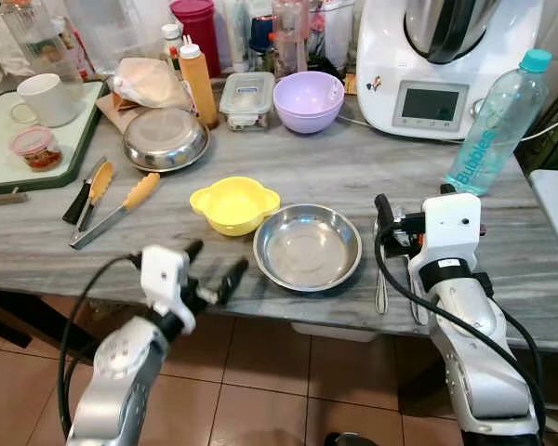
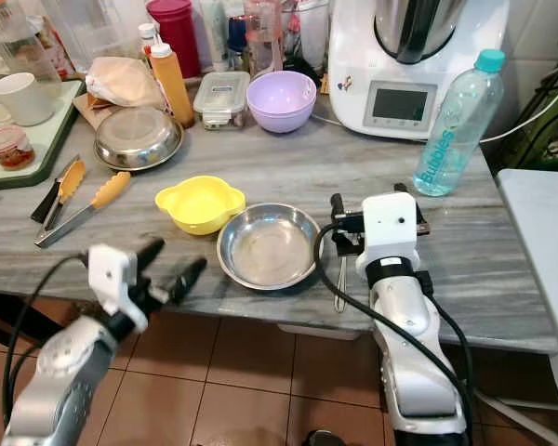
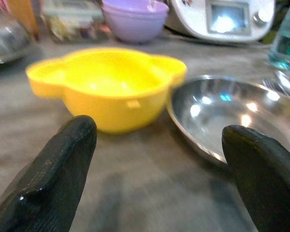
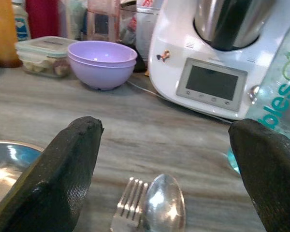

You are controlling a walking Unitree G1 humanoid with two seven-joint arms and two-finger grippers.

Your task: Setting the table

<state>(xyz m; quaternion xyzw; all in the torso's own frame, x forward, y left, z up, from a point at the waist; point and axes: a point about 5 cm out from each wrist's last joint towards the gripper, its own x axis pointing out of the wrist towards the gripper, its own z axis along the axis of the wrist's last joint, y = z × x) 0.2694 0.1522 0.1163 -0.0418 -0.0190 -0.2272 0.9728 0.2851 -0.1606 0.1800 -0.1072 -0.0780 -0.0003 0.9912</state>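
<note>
— What's it up to?
— Left gripper [image 1: 214, 265] hangs at the counter's edge, fingers apart, facing the yellow bowl [image 1: 233, 203]. The steel plate [image 1: 307, 246] touches that bowl.
— And the right?
— Right gripper [image 4: 166, 174], fingers spread, sits over the fork [image 4: 128, 205] and spoon [image 4: 163, 203] beside the plate. I'd guess it lowers and closes next.

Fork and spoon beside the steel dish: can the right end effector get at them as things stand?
Probably yes. The right end effector hovers open well above the metal fork and spoon lying side by side on the grey counter, with nothing between.
</note>
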